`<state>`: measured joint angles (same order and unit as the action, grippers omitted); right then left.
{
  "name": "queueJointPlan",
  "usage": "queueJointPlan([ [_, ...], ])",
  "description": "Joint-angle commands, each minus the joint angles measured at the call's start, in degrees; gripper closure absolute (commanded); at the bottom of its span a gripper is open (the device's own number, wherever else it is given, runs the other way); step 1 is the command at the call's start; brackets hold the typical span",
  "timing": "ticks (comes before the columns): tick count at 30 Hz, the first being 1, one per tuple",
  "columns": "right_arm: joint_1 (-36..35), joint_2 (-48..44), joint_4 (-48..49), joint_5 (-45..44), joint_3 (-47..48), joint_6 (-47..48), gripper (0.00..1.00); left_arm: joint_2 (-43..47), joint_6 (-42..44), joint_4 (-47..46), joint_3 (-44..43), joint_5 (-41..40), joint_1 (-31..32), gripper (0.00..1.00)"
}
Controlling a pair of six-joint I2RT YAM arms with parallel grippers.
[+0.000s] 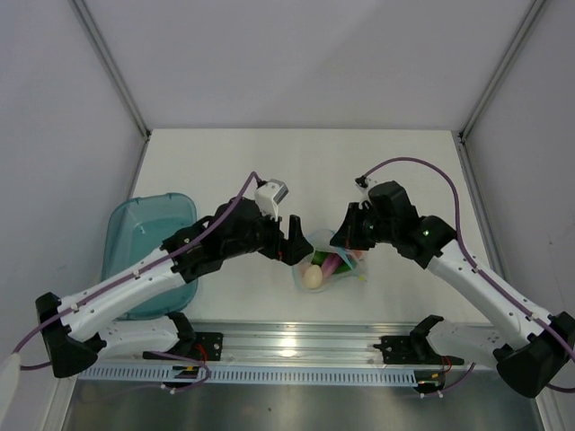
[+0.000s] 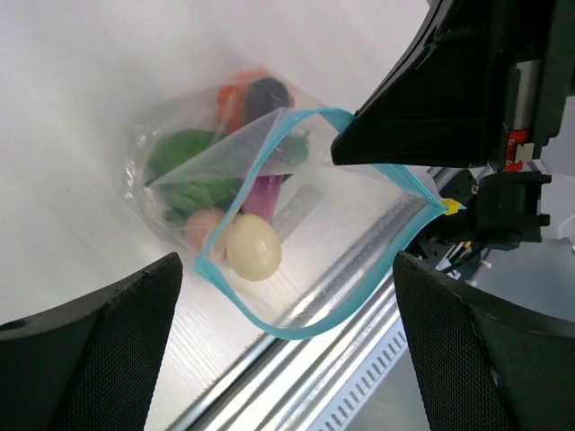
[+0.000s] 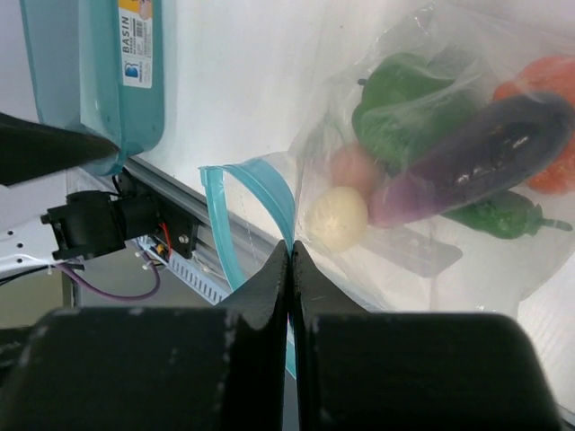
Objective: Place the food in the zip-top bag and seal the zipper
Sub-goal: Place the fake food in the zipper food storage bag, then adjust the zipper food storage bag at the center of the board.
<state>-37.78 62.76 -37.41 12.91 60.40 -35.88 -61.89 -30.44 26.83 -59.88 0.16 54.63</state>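
The clear zip-top bag [image 1: 331, 266] lies on the table between my grippers, and its mouth gapes upward. Its light-blue zipper [image 2: 269, 323] forms an open loop. Inside lie a green bell pepper [image 3: 404, 108], a purple eggplant [image 3: 476, 157], an orange fruit [image 3: 550, 126], a cream egg [image 3: 337, 218], a pinkish egg [image 3: 353, 166] and a green pod [image 3: 496, 215]. My right gripper [image 3: 289, 250] is shut on the zipper edge at the mouth's right end and also shows in the top view [image 1: 345, 241]. My left gripper [image 2: 287, 296] is wide open and empty over the mouth's left side [image 1: 296, 244].
A teal translucent tray [image 1: 148, 251] stands at the left of the table and also shows in the right wrist view [image 3: 117, 81]. The aluminium rail [image 1: 296, 339] with the arm bases runs along the near edge, close below the bag.
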Motion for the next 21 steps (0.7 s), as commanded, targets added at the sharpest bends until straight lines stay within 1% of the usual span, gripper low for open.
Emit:
queueJointPlan([
  [1,-0.28,-1.94,-2.31,0.1,0.07,2.21,1.0,0.2,9.6,-0.2,0.2,-0.87,-1.71,0.01],
  [3,-0.28,-2.29,-2.84,0.1,0.15,2.83,1.0,-1.12,11.8,-0.11,-0.24,1.4,-2.42,0.02],
  [5,-0.36,-2.64,-3.81,0.1,0.59,3.18,1.0,-3.57,12.5,-0.11,-0.41,1.77,-2.86,0.03],
  [8,-0.28,-3.26,-4.69,-0.16,1.29,3.36,1.0,-7.18,12.42,0.68,-1.29,3.17,-3.22,0.09],
  [12,-0.1,-3.79,-5.66,-0.78,2.52,3.71,1.0,-9.21,10.58,-2.03,0.54,7.64,-3.22,0.18],
  [14,-0.1,-3.44,-5.83,-0.78,2.79,3.88,1.0,-9.74,9.52,-4.94,2.22,11.16,-3.22,0.19],
  [16,-0.19,-3.09,-5.75,-0.25,3.05,4.24,1.0,-10.7,9.34,-5.21,2.22,12.57,-3.22,0.24],
  [17,-0.19,-2.82,-5.66,-0.08,3.06,4.32,1.0,-11.32,9.34,-4.6,1.7,12.58,-3.22,0.29],
  [18,-0.19,-2.82,-5.48,0.01,3.14,4.33,1.0,-12.63,9.34,-3.72,1.43,12.41,-3.22,0.39],
  [20,-0.1,-2.82,-5.4,0.1,3.23,4.33,1.0,-13.61,9.69,-2.05,0.29,12.05,-3.39,0.49],
  [21,-0.19,-2.82,-5.31,0.01,3.23,4.5,1.0,-13.87,9.69,-1.78,0.46,12.05,-3.65,0.6],
])
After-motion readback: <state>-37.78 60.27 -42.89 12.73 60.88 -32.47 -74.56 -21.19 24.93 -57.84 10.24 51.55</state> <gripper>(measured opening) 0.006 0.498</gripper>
